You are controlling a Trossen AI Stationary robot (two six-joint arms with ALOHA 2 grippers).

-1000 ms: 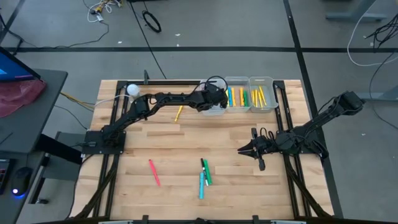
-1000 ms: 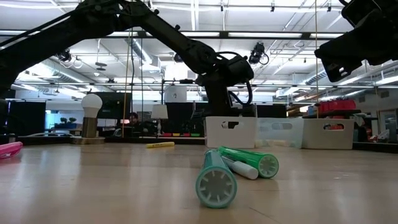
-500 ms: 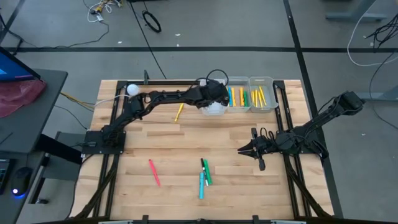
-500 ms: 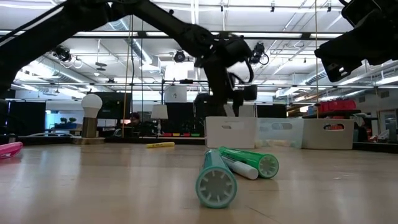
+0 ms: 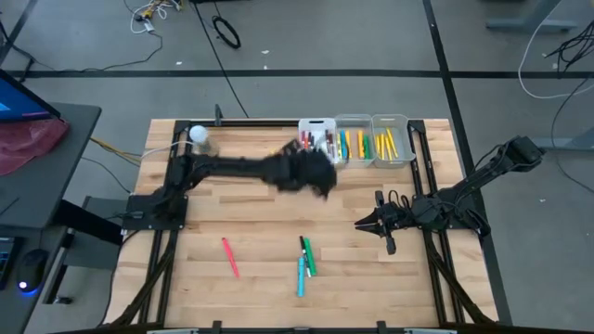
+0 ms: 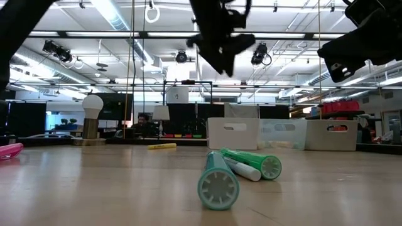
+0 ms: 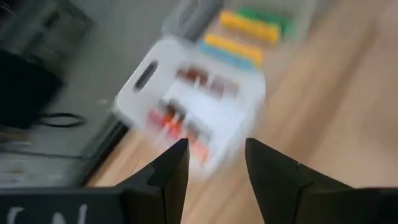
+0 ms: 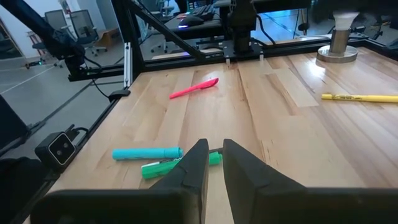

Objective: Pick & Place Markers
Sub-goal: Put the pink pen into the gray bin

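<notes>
A pink marker [image 5: 229,257], a green marker [image 5: 308,256] and a cyan marker [image 5: 300,276] lie flat near the table's front edge. A yellow marker [image 6: 162,146] lies farther back. A white bin [image 5: 317,137] at the far edge holds red markers [image 7: 186,127]. My left gripper [image 5: 316,176] hangs high above the table, just in front of that bin, open with nothing between its fingers [image 7: 214,146]. My right gripper [image 5: 364,224] waits at the right, well above the table and pointing left, with a narrow gap between its fingers [image 8: 213,146] and nothing in it.
Two clear bins [image 5: 353,139] [image 5: 391,137] to the right of the white one hold yellow, orange and green markers. A white globe on a stand [image 5: 198,134] sits at the far left. Bare wood [image 5: 260,218] lies between the bins and the loose markers.
My left gripper has risen out of the white bin, climbing high and drawing back toward the table's near edge, rolling about its own axis as it went. The markers on the table have stayed where they were.
</notes>
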